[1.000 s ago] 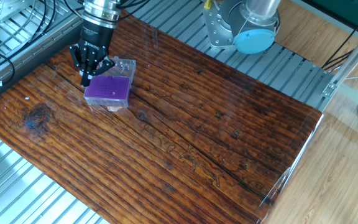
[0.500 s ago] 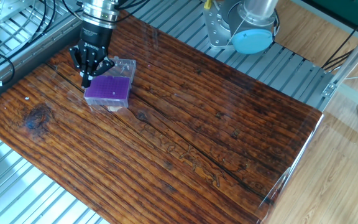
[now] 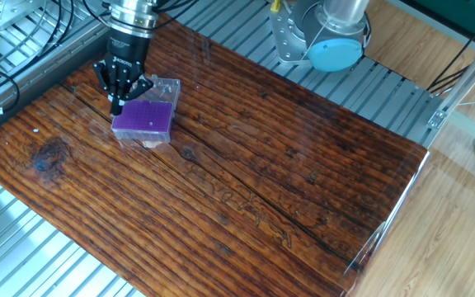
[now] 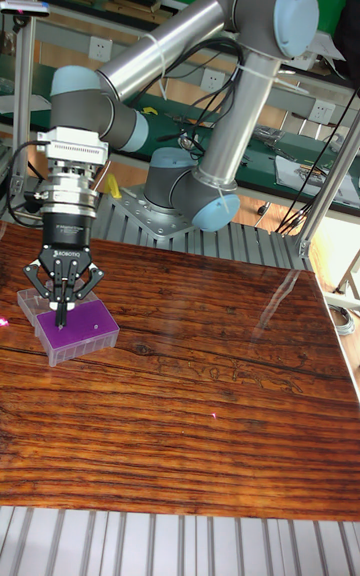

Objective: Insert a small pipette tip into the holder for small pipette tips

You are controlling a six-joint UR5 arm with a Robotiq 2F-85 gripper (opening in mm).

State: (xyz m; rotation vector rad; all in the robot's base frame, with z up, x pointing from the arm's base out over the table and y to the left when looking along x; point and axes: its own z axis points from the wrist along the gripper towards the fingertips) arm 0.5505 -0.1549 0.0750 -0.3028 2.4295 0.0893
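The holder for small pipette tips (image 3: 146,120) is a small clear box with a purple holed top, standing near the far left corner of the wooden table (image 3: 246,173). In the tall fixed view the holder (image 4: 82,329) lies just under my gripper. My gripper (image 3: 115,105) points down at a slant over the holder's left rear edge, its fingers closed together. A thin small pipette tip (image 4: 62,320) sticks out below the fingertips (image 4: 57,302) and reaches down to the purple plate. Whether its end sits in a hole is too small to tell.
A clear plastic part (image 3: 165,87) lies against the holder's far side. The arm's base (image 3: 320,37) is mounted beyond the table's back edge. Cables (image 3: 23,49) run over the metal frame at the left.
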